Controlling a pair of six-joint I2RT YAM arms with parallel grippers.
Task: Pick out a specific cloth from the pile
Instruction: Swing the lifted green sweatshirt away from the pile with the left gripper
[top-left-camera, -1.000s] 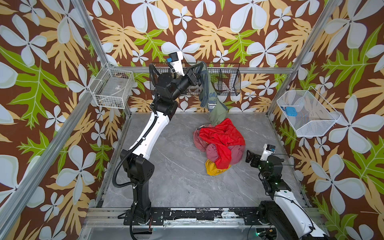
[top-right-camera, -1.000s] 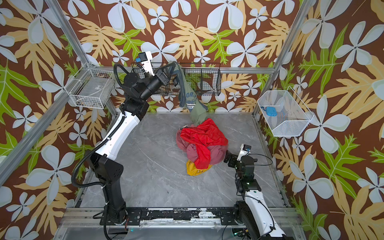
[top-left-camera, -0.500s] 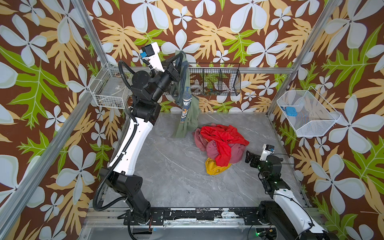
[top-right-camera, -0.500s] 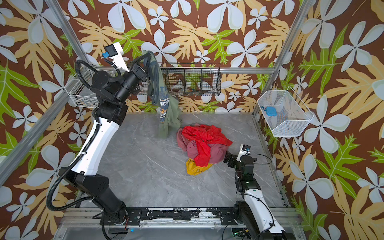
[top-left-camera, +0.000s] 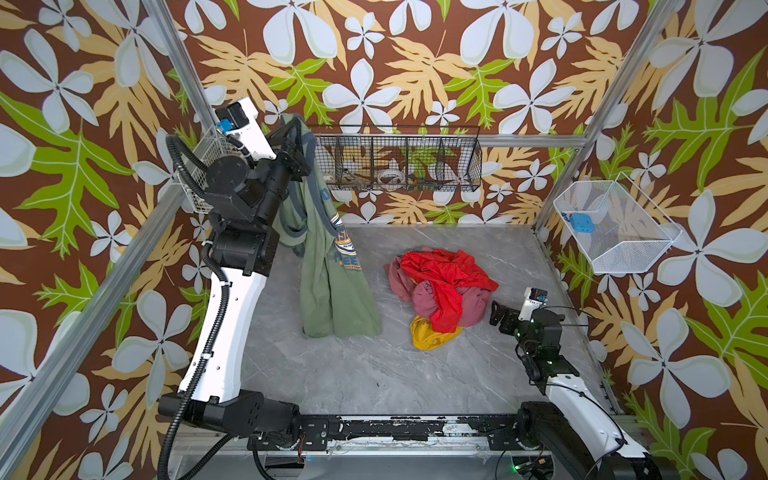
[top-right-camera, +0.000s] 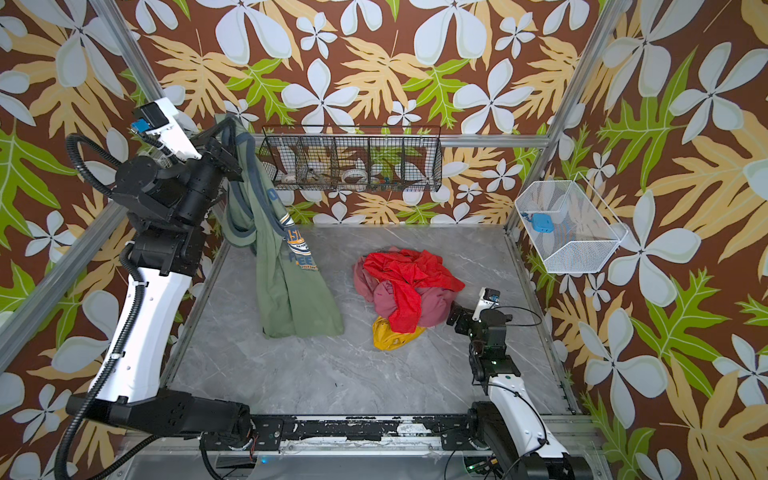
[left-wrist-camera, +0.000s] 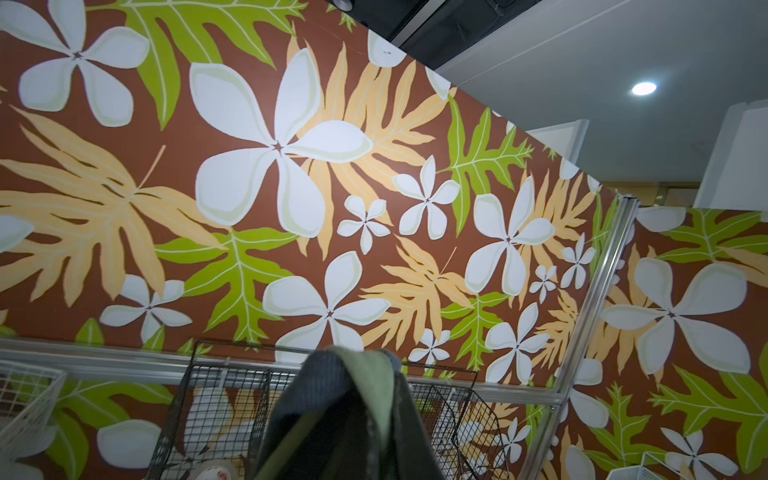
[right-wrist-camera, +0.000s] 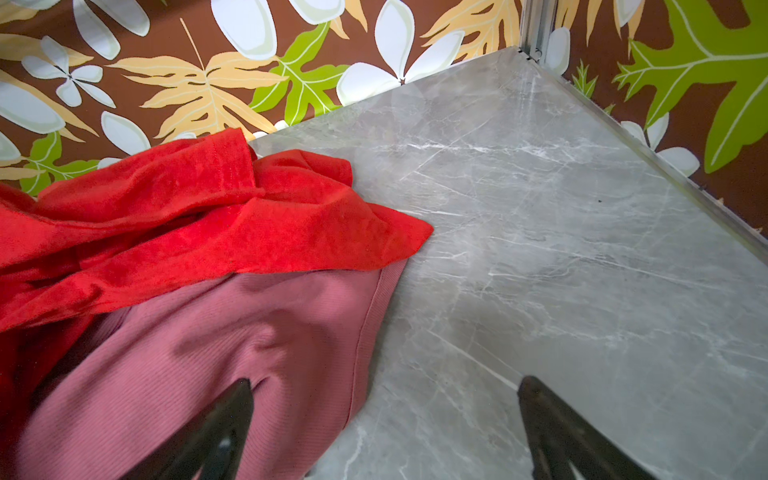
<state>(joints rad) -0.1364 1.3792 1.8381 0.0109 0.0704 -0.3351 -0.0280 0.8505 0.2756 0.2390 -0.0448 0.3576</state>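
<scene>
Clenched on the bunched grey-blue trim of the olive-green garment (top-left-camera: 332, 291), the left gripper (top-left-camera: 294, 135) holds it high near the back wall. The garment hangs in a long fold, its hem down by the grey tabletop (top-left-camera: 374, 374). Soft and light, it will drape and swing, so the thick trim looks like the surest hold. Rightward lies the pile (top-left-camera: 440, 282), apart from it. Just beside the pile the right gripper (top-left-camera: 496, 313) sits low, jaws spread, empty.
</scene>
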